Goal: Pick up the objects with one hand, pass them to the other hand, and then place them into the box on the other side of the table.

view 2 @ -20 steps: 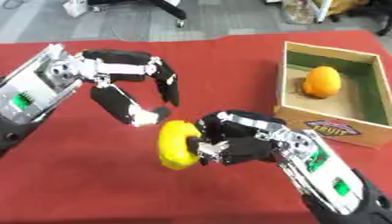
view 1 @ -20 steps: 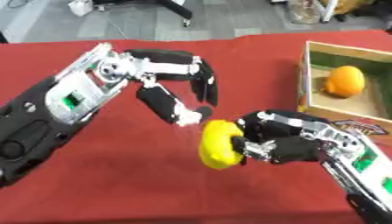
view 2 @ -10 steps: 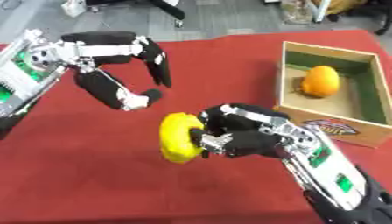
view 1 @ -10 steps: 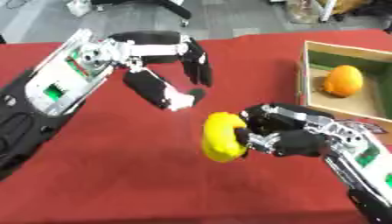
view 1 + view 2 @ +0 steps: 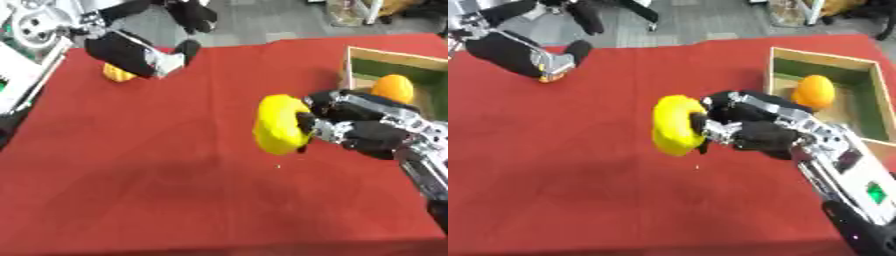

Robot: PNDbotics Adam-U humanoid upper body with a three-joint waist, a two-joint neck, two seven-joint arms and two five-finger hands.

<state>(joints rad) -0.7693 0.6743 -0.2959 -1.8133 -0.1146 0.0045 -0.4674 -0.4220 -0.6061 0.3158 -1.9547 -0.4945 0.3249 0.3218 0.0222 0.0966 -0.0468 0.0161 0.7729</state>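
In the left eye view, the right hand (image 5: 363, 131) has its fingers curled round a yellow fruit (image 5: 280, 125). It holds the fruit up over the middle of the red worktop (image 5: 157, 165). The fruit's long side stands up and down. The box (image 5: 385, 62) is at 2 o'clock from the fruit, near the right edge, and an orange (image 5: 392, 88) lies inside it. The right hand is much nearer the box than the left hand is. The left hand (image 5: 131, 52) is far off at 10 o'clock, with its fingers spread and nothing in them. A small yellow thing (image 5: 116, 74) lies just under it.

In the right eye view, the box's far wall (image 5: 820, 59) shows better. The fruit (image 5: 675, 125) is well apart from it, so the coming move is likely a carry toward 2 o'clock, then a drop over the box.
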